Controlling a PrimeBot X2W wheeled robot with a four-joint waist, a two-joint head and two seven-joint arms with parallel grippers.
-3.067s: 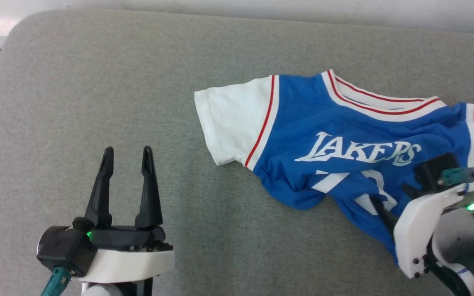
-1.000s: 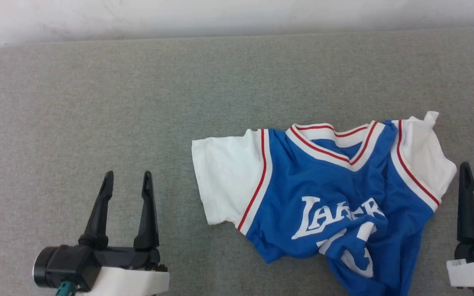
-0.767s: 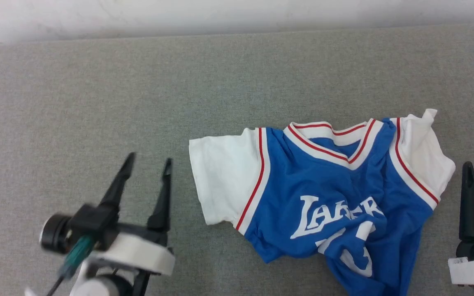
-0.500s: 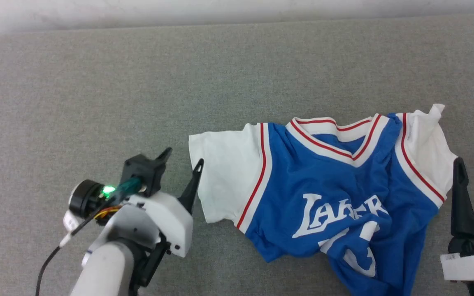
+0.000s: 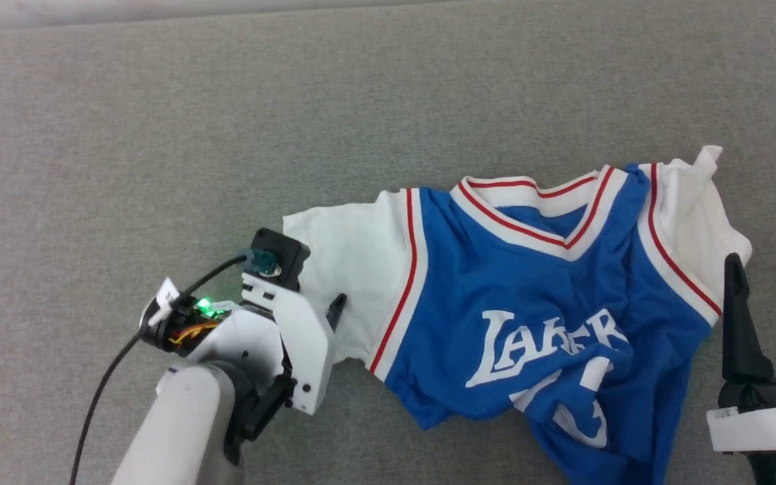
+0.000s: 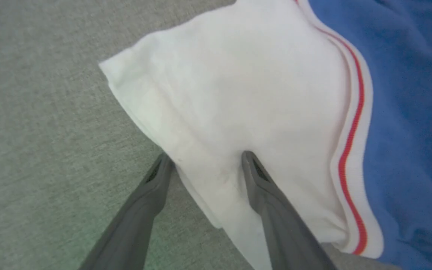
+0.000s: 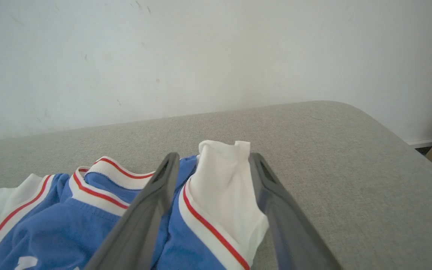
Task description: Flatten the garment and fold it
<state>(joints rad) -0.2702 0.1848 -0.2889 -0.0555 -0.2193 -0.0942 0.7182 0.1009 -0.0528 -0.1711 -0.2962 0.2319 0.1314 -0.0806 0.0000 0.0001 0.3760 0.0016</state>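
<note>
Logged left end effector at the outer edge of the garment, over its white sleeve, fingers spread and pinching nothing: one fingertip on the grey upholstered surface just off the sleeve's hem, the other set on the white cloth. Found garment lying face up and crumpled on that surface, red-and-white striped collar toward the white wall. Noted white lettering creased across the blue chest, lower body bunched and rumpled beneath it, number partly hidden in folds. Recorded second white sleeve on the garment's far side, its tip turned up. Logged right end effector just beside that sleeve, fingers spread wide, holding nothing.
</note>
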